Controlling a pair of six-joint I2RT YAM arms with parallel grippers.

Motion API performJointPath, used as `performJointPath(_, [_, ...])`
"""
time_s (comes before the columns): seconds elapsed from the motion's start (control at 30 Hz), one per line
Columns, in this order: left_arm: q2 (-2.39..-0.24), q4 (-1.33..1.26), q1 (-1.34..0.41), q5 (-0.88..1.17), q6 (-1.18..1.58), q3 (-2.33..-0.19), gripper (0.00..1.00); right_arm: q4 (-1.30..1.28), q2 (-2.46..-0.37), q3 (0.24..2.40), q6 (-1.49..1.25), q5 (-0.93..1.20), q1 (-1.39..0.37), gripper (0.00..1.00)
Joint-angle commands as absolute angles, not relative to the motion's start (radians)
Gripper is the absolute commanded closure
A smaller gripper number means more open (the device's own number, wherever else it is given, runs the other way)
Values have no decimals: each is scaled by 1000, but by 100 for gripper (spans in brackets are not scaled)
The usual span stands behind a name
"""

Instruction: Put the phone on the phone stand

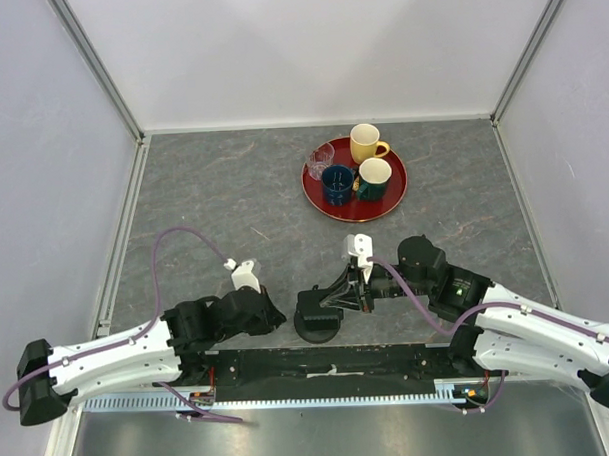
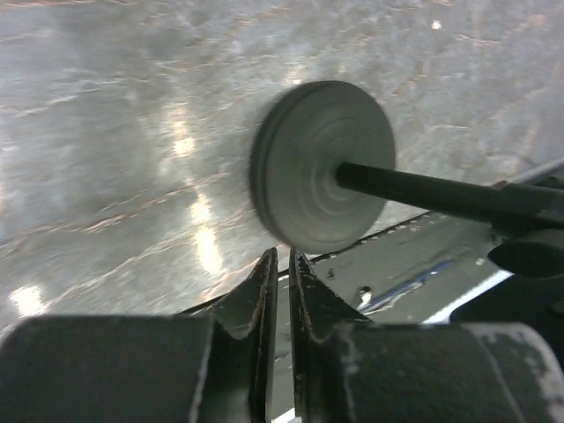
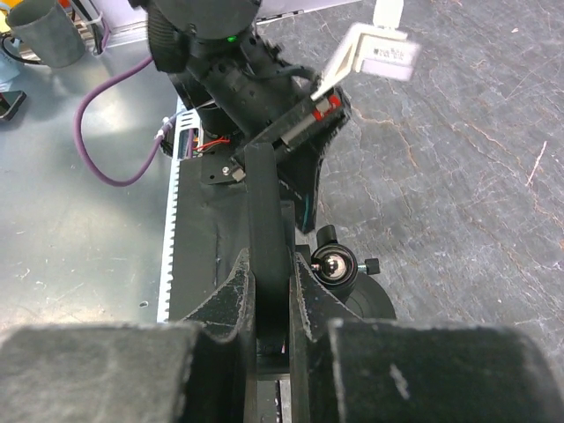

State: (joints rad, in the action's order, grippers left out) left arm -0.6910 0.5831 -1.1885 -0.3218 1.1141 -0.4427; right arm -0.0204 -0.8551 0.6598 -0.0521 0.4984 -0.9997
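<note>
Right gripper [image 3: 271, 269] is clamping the phone [image 3: 264, 194] edge-up, long axis pointing leftward beside the stand [image 3: 336, 265]; left gripper [image 2: 283, 264] is sitting closed.

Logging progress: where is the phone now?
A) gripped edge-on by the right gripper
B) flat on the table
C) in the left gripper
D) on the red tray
A: the phone is clamped edge-on in the right gripper, beside the phone stand; the left gripper shut, empty.

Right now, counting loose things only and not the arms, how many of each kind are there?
Yellow ceramic mug: 1
Dark green mug: 1
Dark blue cup: 1
Clear glass tumbler: 1
Round red tray: 1
Thin black phone: 1
Black disc-based phone stand: 1
Total: 7
</note>
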Motion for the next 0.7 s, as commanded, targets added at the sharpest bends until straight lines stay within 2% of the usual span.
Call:
performJointPath(0.0, [-704,177,-1112,-48,1107,-345,91,58,-833,647,-57,472,-996,100])
performJointPath(0.13, [-804,62,-1098,-6,1138,-296,98,86,-844,637,-93,476,-996,100])
performJointPath(0.4, [-974,-29,-1095,-43,1164,-230,98,155,-807,577,-156,423,-997,100])
performJointPath(0.67, [-988,-15,-1095,-58,1184,-207,98,229,-767,494,-207,387,-1002,100])
